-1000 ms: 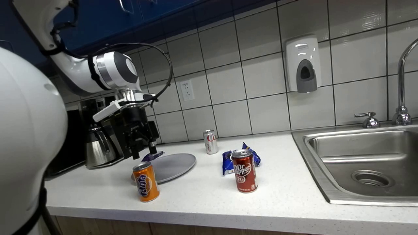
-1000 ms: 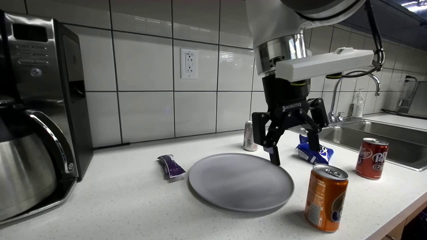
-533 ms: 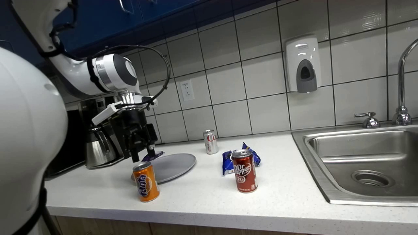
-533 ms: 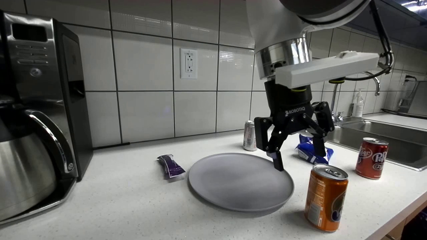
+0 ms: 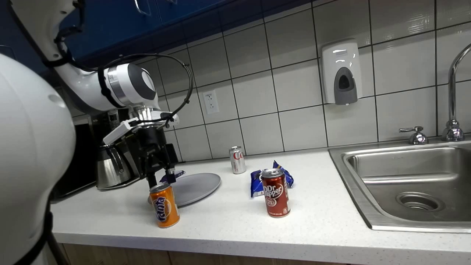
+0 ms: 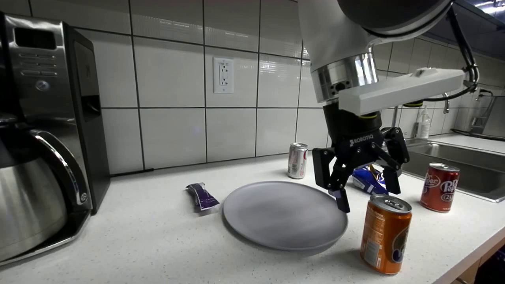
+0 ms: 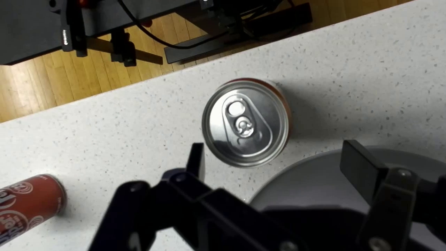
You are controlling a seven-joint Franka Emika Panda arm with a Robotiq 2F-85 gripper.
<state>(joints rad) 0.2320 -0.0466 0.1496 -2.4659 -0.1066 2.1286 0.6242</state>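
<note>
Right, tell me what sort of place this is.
Most likely a kitchen or break room; the pictures don't settle which. The steel sink with its faucet, the coffee maker and the blue cabinets above the tiled wall point that way.

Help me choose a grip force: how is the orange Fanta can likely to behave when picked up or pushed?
The orange Fanta can is probably heavy for its size and stiff, since its lid looks unopened. Its smooth, shiny wall may slip. Standing upright and round, it could tip if pushed high, then roll.
</note>
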